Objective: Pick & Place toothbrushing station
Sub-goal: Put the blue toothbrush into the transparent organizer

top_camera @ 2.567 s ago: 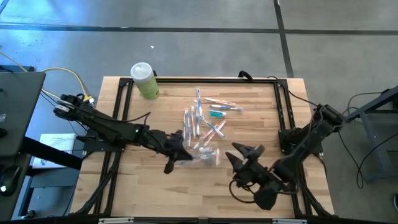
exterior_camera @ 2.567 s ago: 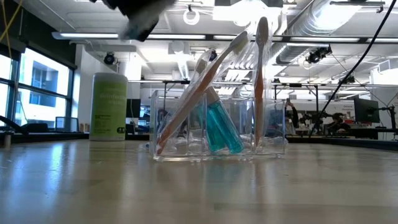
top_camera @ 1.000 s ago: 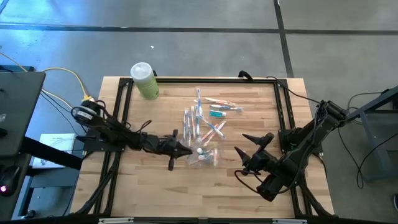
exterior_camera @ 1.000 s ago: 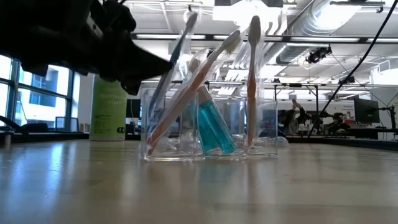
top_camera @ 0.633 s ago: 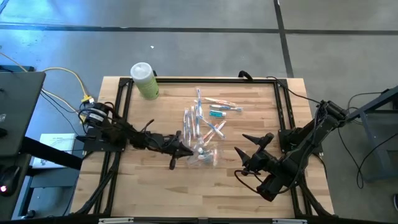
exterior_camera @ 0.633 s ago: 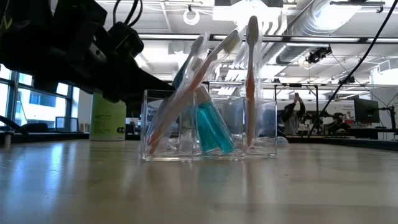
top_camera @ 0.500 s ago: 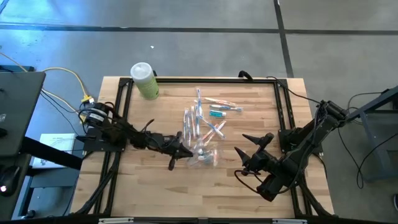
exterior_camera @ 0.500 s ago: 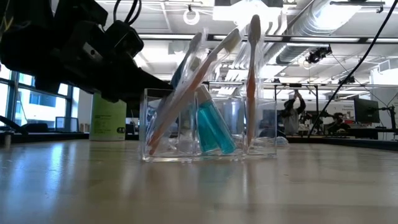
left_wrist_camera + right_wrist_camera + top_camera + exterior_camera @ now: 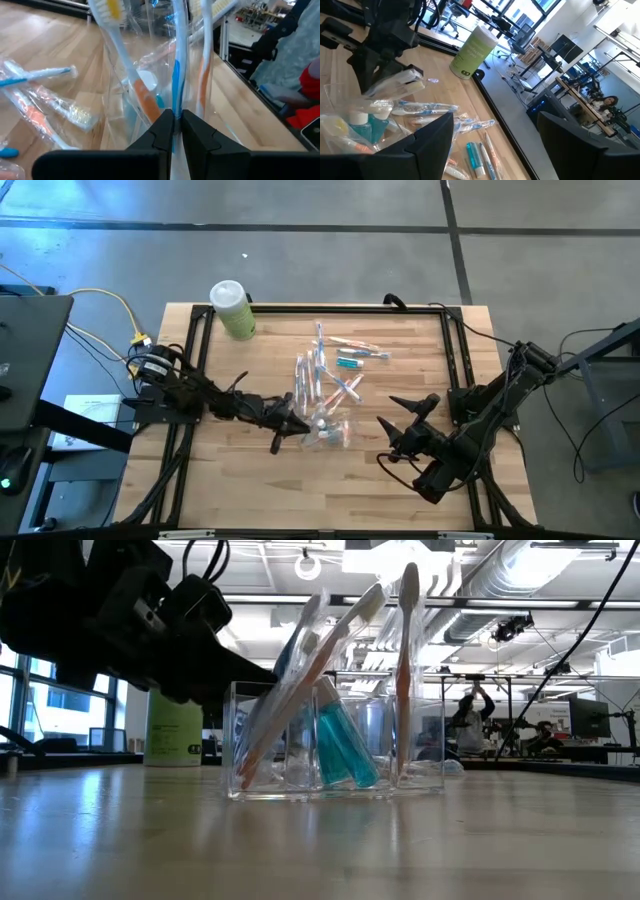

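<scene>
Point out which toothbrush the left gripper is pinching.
The blue-striped toothbrush standing in the clear holder; the left gripper is shut on its handle, unlike its orange-handled neighbours.

Left arm: extended low across the tabletop toward its centre; left end effector (image 9: 297,423) fingers nearly closed, a narrow gap between them. Right arm: folded at the right side; right end effector (image 9: 400,423) fingers spread wide.

The holder (image 9: 330,430) stands on the table (image 9: 250,480) toward its front middle, with several toothbrushes (image 9: 405,660) leaning up out of it. Behind it, nearer the table's centre, loose wrapped toothbrushes (image 9: 335,370) lie scattered. The bottle (image 9: 233,310) stands at the back left corner. The left gripper (image 9: 298,426) sits just left of the holder; the right gripper (image 9: 400,425) waits to its right, apart.
</scene>
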`<state>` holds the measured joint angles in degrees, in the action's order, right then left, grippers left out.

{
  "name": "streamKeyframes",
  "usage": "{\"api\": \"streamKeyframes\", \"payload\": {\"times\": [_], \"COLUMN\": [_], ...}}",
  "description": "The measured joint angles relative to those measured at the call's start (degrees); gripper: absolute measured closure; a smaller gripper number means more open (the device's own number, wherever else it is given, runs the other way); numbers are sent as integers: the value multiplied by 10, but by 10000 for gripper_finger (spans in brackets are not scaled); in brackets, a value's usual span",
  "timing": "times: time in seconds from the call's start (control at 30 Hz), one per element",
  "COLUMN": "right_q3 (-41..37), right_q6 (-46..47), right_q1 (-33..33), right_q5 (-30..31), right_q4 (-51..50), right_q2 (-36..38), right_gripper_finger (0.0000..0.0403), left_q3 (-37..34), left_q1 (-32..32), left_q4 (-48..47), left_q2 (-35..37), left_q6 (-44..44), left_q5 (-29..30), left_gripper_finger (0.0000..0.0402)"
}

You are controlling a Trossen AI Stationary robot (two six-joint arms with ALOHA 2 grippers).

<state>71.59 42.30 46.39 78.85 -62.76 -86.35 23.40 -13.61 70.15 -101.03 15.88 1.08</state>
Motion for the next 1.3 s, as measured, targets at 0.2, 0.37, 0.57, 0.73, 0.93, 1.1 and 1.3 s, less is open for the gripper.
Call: {"api": "streamKeyframes", "payload": {"times": [0.2,0.37,0.57,0.73,0.93,1.1,1.3], "right_q3": [0,0,0,0,0,0,0], "right_q6": [0,0,0,0,0,0,0], "right_q1": [0,0,0,0,0,0,0], "right_q5": [0,0,0,0,-10,-21,-26], "right_q4": [0,0,0,0,0,0,0], "right_q2": [0,0,0,0,0,0,0], "right_gripper_finger": [121,121,121,121,121,121,121], "left_q3": [0,0,2,2,2,2,1], "left_q1": [-14,-34,-40,-39,-39,-37,-37], "left_q4": [-8,-10,-10,-8,-1,0,1], "left_q2": [1,1,1,0,0,0,0], "left_q6": [-37,-43,-43,-19,2,11,5], "left_q5": [48,108,115,100,87,87,88], "left_gripper_finger": [375,375,375,375,375,375,375]}}
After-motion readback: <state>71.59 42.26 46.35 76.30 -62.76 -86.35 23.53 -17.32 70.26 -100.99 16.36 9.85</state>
